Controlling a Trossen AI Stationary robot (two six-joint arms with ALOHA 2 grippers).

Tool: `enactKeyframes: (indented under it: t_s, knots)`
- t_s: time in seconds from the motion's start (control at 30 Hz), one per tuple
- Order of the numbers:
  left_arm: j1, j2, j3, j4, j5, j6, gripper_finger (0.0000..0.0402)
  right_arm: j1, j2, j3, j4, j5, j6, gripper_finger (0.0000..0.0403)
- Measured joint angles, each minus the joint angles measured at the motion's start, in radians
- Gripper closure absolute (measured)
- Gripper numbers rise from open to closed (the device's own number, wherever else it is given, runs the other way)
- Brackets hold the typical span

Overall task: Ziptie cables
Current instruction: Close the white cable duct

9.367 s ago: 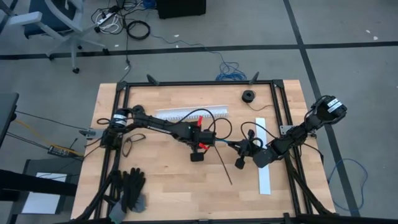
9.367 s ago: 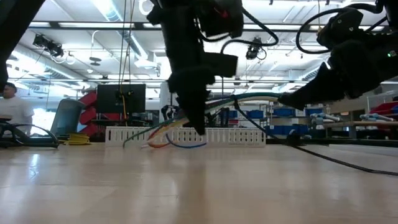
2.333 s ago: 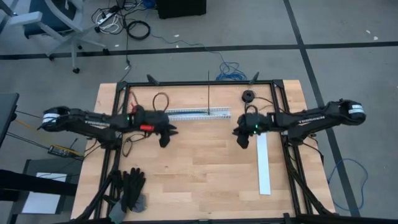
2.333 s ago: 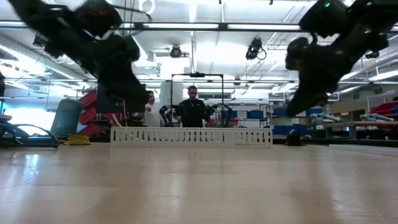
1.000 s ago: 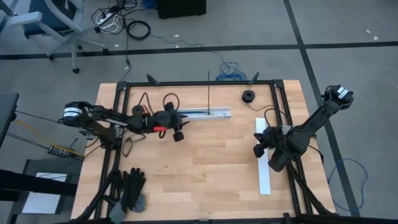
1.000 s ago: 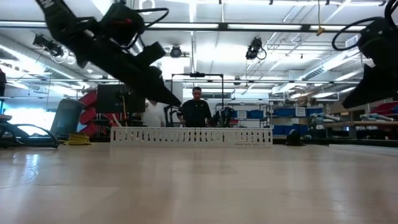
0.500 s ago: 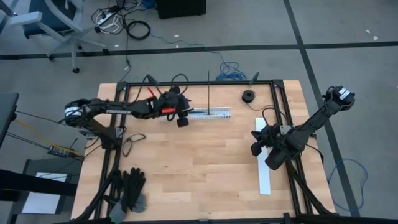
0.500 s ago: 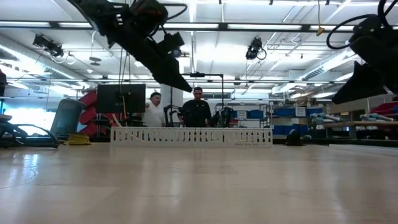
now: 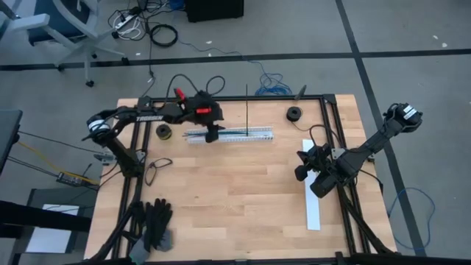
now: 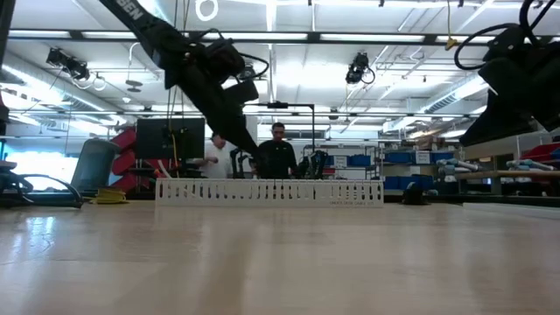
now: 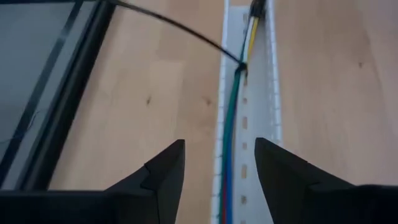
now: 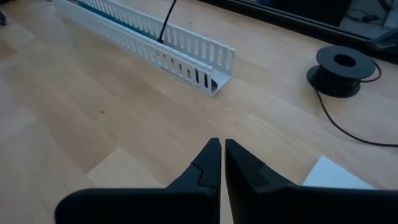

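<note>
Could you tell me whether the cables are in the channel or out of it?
In: the cables lie along the channel.

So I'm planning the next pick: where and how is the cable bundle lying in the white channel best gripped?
Judging by its pose, take the cables mid-run, coming straight down from above: they lie lengthwise inside the white slotted channel, whose walls block a side approach. Set the fingers across the bundle, inside the walls. The left gripper is open above the channel; the right gripper is shut, off near the white strip.
</note>
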Motion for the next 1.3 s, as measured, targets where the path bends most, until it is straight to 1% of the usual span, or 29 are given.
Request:
enactKeyframes:
  t_s: [0.17,0.33,0.43,0.57,0.67,0.73,0.8,0.83,0.87,0.93,1.03,1.1,1.3]
  knots:
    - [0.021,0.055,0.104,-0.175,0.056,0.067,0.024,-0.018,0.005,0.0,0.001,-0.002,-0.008,0.0396]
    - [0.022,0.19,0.165,-0.263,0.025,0.12,0.024,-0.037,0.007,0.0,-0.001,-0.003,-0.013,0.0398]
    - [0.023,0.243,0.206,-0.27,0.025,0.123,0.024,-0.041,0.009,0.0,0.001,-0.004,-0.013,0.0397]
    - [0.027,0.265,0.228,-0.268,-0.001,0.124,0.0247,-0.042,0.018,0.0,0.007,-0.007,-0.013,0.0396]
    - [0.029,0.264,0.233,-0.269,-0.017,0.125,0.0277,-0.042,0.025,0.0,0.011,-0.012,-0.013,0.0398]
    - [0.029,0.264,0.233,-0.282,-0.027,0.124,0.0316,-0.042,0.033,0.0,0.014,-0.012,-0.013,0.0398]
    - [0.028,0.264,0.233,-0.302,-0.027,0.123,0.0365,-0.042,0.039,0.0,0.015,-0.018,-0.011,0.0397]
    - [0.028,0.264,0.233,-0.314,-0.027,0.121,0.0383,-0.042,0.039,0.0,0.016,-0.035,-0.009,0.0397]
    - [0.028,0.264,0.233,-0.323,-0.027,0.116,0.0391,-0.042,0.039,0.0,0.015,-0.055,-0.008,0.0397]
    - [0.027,0.264,0.233,-0.348,-0.026,0.088,0.0397,-0.042,0.039,0.0,0.016,-0.095,-0.002,0.0398]
    - [0.026,0.261,0.232,-0.377,-0.026,0.043,0.04,-0.041,0.039,0.0,0.014,-0.128,0.022,0.0402]
    - [0.022,0.259,0.231,-0.403,-0.029,0.016,0.04,-0.036,0.039,0.0,0.012,-0.14,0.029,0.0402]
    - [-0.01,0.249,0.229,-0.493,-0.061,0.009,0.0401,-0.021,0.039,0.0,0.011,-0.167,0.034,0.0402]
